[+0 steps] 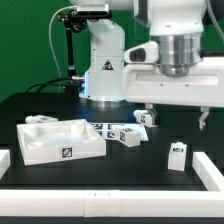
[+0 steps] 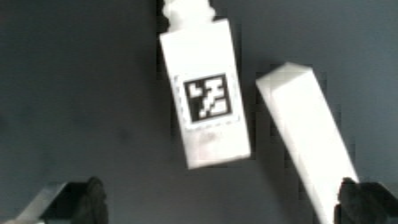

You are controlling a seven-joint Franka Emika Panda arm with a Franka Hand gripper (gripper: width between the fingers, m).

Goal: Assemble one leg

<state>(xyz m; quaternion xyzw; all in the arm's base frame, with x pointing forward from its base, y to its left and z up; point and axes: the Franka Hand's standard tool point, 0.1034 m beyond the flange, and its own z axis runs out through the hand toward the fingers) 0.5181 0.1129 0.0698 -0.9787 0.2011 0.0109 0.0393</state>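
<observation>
Several small white tagged legs lie on the black table in the exterior view: one (image 1: 145, 117) near the robot base, a pair (image 1: 124, 137) at the middle, and one (image 1: 177, 154) flat toward the exterior view's right. My gripper (image 1: 176, 115) hangs open and empty high above them. In the wrist view a leg and the white side rail lie side by side below the open gripper (image 2: 217, 205): one (image 2: 205, 95) shows its tag, and the other (image 2: 302, 125) is plain and angled. The dark fingertips (image 2: 71, 203) stand wide apart, clear of both.
The large white recessed tray-like part (image 1: 35, 150) sits at the exterior view's left. A low white rail (image 1: 100, 201) runs along the table's front and up both sides. The robot base (image 1: 103, 70) stands at the back.
</observation>
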